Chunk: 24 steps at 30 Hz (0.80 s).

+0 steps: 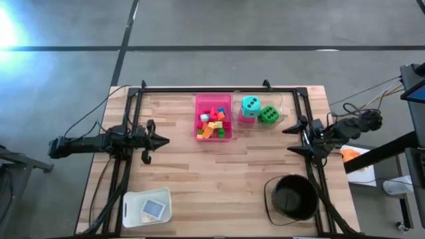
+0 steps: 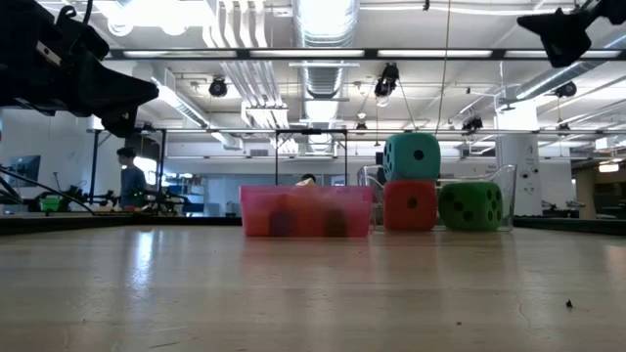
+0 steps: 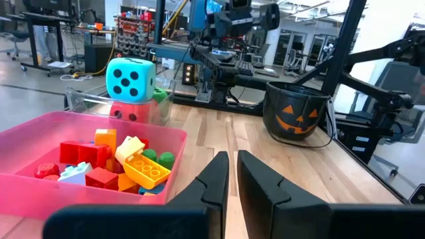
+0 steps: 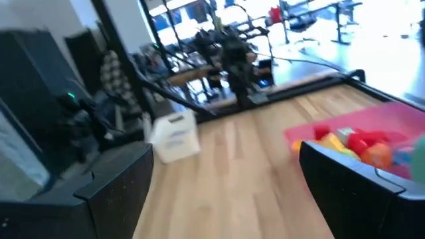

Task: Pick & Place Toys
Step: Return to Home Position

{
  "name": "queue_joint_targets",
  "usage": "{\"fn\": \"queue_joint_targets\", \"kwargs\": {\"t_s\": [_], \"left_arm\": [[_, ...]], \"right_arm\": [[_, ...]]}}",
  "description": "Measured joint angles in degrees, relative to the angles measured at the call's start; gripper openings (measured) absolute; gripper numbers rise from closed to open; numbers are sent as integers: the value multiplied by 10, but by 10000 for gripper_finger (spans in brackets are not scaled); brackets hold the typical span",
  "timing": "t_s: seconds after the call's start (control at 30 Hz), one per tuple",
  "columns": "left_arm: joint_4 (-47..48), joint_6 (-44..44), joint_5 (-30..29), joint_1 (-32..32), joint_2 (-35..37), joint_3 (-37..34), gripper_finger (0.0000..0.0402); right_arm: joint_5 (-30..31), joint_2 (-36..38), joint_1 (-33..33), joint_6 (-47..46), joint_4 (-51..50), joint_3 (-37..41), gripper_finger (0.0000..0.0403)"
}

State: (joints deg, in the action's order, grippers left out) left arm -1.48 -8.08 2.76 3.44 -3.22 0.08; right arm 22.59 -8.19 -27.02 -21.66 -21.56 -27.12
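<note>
Several small coloured bricks (image 1: 212, 125) lie in a pink tray (image 1: 214, 101) at the table's far middle; they also show in the left wrist view (image 3: 113, 166). Right of it, a teal die (image 1: 250, 104) sits on top of a red die (image 2: 409, 205), with a green die (image 1: 268, 115) beside them, inside a clear box (image 2: 505, 196). A flat card (image 1: 153, 208) lies in a white tub (image 1: 133, 199) at the near left. My left gripper (image 1: 165, 139) is shut and empty, left of the tray. My right gripper (image 1: 289, 140) is open and empty, right of the dice.
A black round bucket (image 1: 292, 197) with a pumpkin face (image 3: 297, 118) stands at the near right. A dark frame (image 1: 219, 88) runs along the table's far and side edges. Bare wood lies between the tray and the near edge.
</note>
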Motion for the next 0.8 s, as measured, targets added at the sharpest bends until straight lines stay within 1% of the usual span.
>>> {"fn": "queue_joint_targets", "kwargs": {"t_s": [0.17, 0.3, 0.43, 0.6, 0.7, 0.8], "left_arm": [[0, 0, 0, 0, 0, 0, 37], [0, 2, 0, 0, 0, 0, 37], [0, 2, 0, 0, 0, 0, 37], [0, 2, 0, 0, 0, 0, 37], [0, 2, 0, 0, 0, 0, 37], [0, 2, 0, 0, 0, 0, 37]], "right_arm": [[8, 30, 36, 25, -7, 3, 370], [16, 57, 53, 50, -10, 22, 370], [29, 80, 64, 40, -9, 51, 370], [29, 80, 64, 22, -1, 85, 370], [14, 81, 65, 11, 1, 105, 370], [-19, 81, 65, 9, 26, 124, 370]]}}
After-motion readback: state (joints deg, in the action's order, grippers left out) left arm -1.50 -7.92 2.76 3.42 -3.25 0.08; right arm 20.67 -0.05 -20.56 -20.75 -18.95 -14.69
